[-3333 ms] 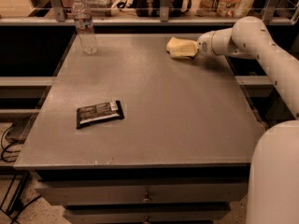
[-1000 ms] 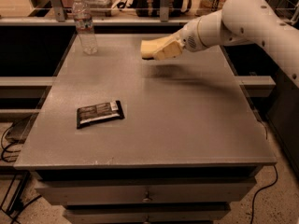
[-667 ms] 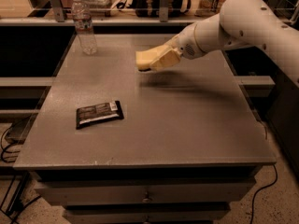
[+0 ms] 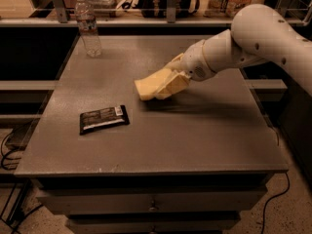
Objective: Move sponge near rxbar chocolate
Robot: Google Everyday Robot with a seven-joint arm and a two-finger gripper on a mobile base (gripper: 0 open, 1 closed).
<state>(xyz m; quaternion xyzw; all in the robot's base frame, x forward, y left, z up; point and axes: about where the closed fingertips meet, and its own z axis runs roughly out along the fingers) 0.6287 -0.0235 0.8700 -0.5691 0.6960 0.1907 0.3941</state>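
Observation:
The pale yellow sponge (image 4: pixel 146 88) is held in my gripper (image 4: pixel 163 84), which is shut on it and carries it just above the middle of the grey table (image 4: pixel 195 130). The white arm reaches in from the upper right. The rxbar chocolate (image 4: pixel 104 119), a flat dark wrapper with a small white patch, lies on the table to the lower left of the sponge, about half a sponge-length away.
A clear plastic water bottle (image 4: pixel 88 26) stands upright at the table's far left corner. Shelves with bags and boxes run behind the table. Drawers sit under the front edge, and cables lie on the floor at the left.
My gripper has carried the sponge from the far right side of the table down and to the left, closer to the dark bar. The bar and bottle have not moved.

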